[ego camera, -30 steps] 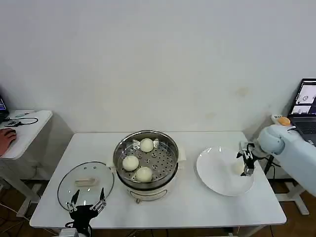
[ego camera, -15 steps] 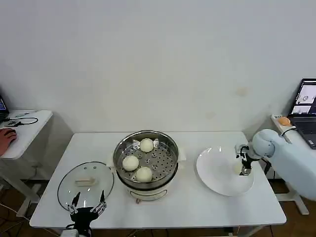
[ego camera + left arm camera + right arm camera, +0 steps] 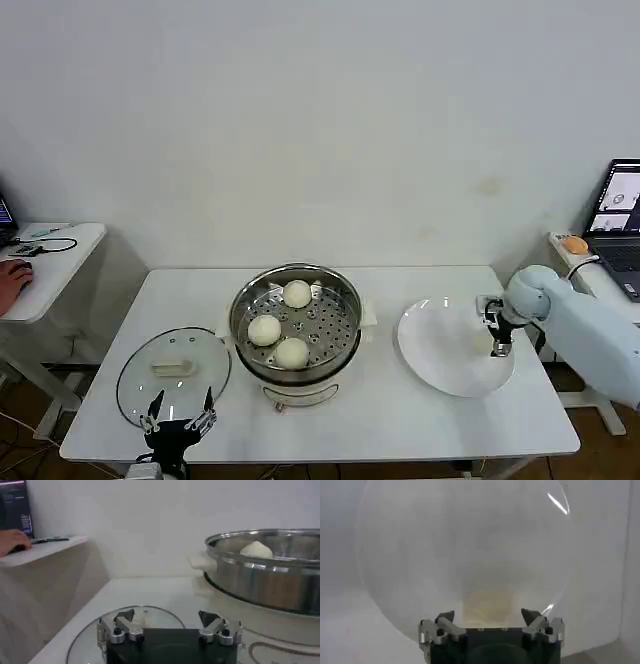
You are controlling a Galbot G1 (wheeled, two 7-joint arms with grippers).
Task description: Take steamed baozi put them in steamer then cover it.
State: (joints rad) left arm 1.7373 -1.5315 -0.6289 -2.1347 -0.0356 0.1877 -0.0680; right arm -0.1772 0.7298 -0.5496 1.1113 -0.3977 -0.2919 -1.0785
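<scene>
Head view: the right gripper (image 3: 499, 335) has dropped onto the plate (image 3: 440, 352), fingers spread around the last bun (image 3: 487, 605). Three buns (image 3: 264, 329) sit in the steamer (image 3: 296, 322); lid (image 3: 173, 377) waits beside it.

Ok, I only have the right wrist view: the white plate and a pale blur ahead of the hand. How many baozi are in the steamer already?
Observer: Three baozi sit on the perforated tray inside the steamer.
Operator: Is the cover on it?
Observer: No. The cover lies flat on the table, to the left of the steamer.
Operator: And where is the left hand?
Observer: The left hand is at the cover's near edge, fingers open, holding nothing.
</scene>
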